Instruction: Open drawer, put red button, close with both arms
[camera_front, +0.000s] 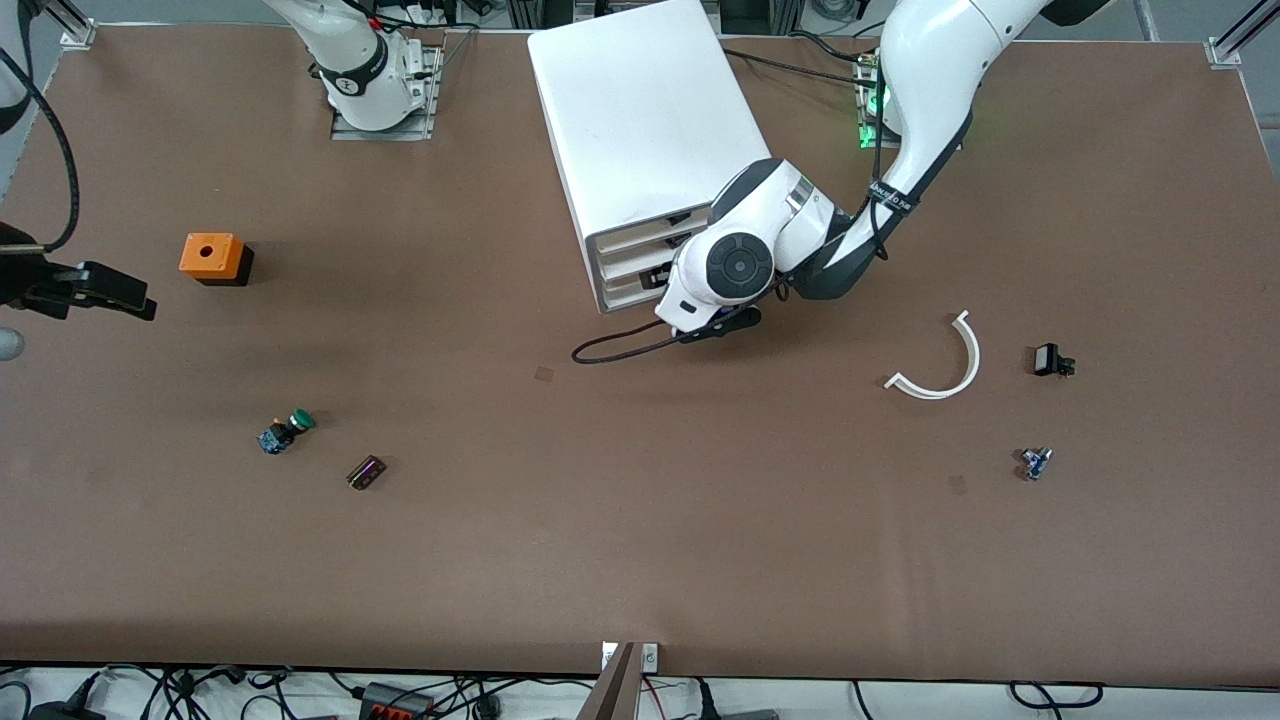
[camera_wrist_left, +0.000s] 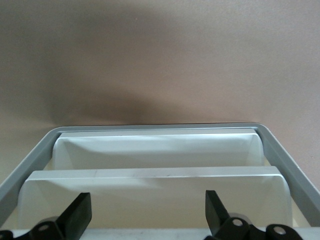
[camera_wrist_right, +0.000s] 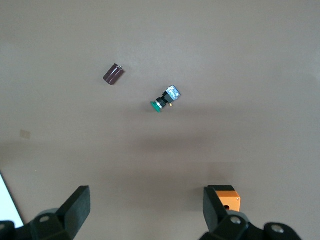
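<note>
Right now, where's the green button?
Front view: the green button lies toward the right arm's end, beside the dark capacitor, nearer the camera than the orange box.

You will not find any text, number or brand that can be read with certainty in these views. There is small white lettering on the black band (camera_front: 893, 196) around the left arm (camera_front: 930, 70), but it is too small to make out. The right arm's base (camera_front: 352, 84) carries a black band with a white round mark on it, and you cannot read this mark either.
</note>
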